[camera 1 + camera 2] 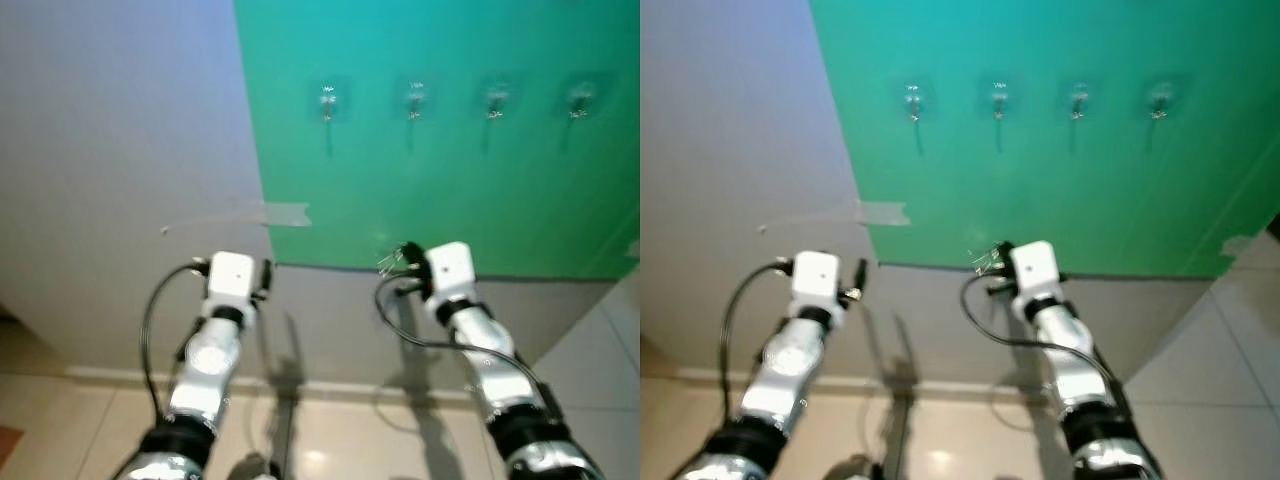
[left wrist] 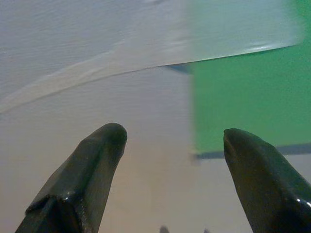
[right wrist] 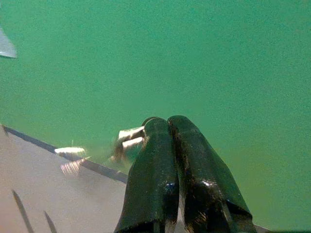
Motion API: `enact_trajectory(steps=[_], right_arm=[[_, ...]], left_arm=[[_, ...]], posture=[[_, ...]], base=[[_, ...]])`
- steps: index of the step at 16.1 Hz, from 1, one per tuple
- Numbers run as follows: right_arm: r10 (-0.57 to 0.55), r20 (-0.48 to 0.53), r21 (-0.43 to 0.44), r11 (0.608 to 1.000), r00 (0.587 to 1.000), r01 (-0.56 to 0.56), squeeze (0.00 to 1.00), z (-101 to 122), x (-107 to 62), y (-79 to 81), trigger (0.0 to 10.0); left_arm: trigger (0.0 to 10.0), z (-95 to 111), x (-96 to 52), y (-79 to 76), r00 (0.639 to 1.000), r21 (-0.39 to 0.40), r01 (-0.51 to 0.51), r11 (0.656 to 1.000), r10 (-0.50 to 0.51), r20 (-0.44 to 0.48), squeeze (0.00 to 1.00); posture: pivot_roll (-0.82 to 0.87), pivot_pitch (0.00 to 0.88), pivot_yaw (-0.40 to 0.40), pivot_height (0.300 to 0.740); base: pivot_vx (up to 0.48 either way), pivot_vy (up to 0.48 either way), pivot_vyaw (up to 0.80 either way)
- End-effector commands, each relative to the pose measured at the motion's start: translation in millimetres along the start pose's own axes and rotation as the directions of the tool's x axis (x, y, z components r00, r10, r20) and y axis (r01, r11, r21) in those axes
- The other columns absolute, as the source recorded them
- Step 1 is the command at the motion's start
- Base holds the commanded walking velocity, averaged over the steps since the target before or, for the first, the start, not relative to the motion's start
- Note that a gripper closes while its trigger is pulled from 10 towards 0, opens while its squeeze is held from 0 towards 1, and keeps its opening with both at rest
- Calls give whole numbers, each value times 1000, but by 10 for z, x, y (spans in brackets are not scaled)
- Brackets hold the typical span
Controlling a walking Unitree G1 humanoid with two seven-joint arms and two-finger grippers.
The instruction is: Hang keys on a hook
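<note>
My left gripper [image 2: 172, 141] hangs spread before the grey wall [image 1: 110, 150]. My right gripper [image 3: 167, 127] pinches the keys [image 3: 127, 141], low against the green panel [image 1: 450, 180], well below four hooks [image 1: 327, 100].

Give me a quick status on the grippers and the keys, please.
Right gripper shut on keys, low against green panel. Left gripper open, idle at the wall. Four hooks above, all bare; nothing in the way.
</note>
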State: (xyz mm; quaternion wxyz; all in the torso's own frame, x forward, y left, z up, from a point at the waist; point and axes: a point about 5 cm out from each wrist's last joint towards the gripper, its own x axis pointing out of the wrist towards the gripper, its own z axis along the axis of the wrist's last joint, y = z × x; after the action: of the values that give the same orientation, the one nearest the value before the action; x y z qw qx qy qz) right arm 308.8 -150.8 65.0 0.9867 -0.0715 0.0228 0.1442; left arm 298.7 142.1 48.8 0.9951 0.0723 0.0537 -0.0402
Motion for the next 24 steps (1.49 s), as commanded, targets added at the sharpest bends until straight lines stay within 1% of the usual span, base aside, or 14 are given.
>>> enact_trajectory(steps=[1,3,4,6,8,10,13,15,19,21,24], right_arm=[[23,87,-11,1000,996,-22,0,256,127,35,0],[61,190,-31,998,980,-56,0,598,253,28,0],[82,218,-46,996,972,-74,0,714,306,31,0],[115,257,-74,992,960,-99,0,898,411,39,0],[130,280,-86,990,951,-110,0,1006,471,58,0],[162,311,-93,986,937,-140,0,1156,533,113,0],[226,351,-98,974,909,-205,0,1292,541,212,0],[238,362,-107,971,901,-213,0,1337,543,229,0],[237,372,-116,971,898,-208,0,1390,539,189,0],[211,414,-135,976,885,-170,0,1490,523,135,0],[214,437,-157,975,874,-160,0,1555,522,134,0]], left_arm=[[10000,49,16,61,1000,5,-16,1000,15,22,0],[10000,39,4,54,1000,-1,-22,1000,22,22,0],[10000,36,5,61,999,0,-31,1000,31,19,0],[10000,33,8,61,999,-3,-37,999,37,17,0],[10000,38,12,58,999,-10,-39,999,39,19,0],[10000,46,12,58,999,-13,-44,999,45,24,0],[10000,39,-3,67,998,-16,-54,998,55,24,0],[10000,38,-5,73,998,-19,-58,998,59,23,0],[10000,39,-1,75,998,-20,-60,998,61,23,0],[10000,43,12,68,998,-20,-56,998,56,23,0],[10000,55,28,54,998,-21,-49,999,50,27,0]], posture=[[-64,0,15,740],[-61,0,8,740],[-62,0,6,740],[-57,0,0,740],[-54,0,-3,740],[-42,0,-14,740],[-32,0,-23,740],[-31,0,-24,740],[-37,0,-22,740],[-41,0,-18,740],[-44,0,-15,740]], base=[[0,0,0],[0,0,0],[0,0,0],[0,0,0],[0,0,0],[0,0,0],[0,0,0],[0,0,0],[0,0,0],[0,0,0],[0,0,0]])
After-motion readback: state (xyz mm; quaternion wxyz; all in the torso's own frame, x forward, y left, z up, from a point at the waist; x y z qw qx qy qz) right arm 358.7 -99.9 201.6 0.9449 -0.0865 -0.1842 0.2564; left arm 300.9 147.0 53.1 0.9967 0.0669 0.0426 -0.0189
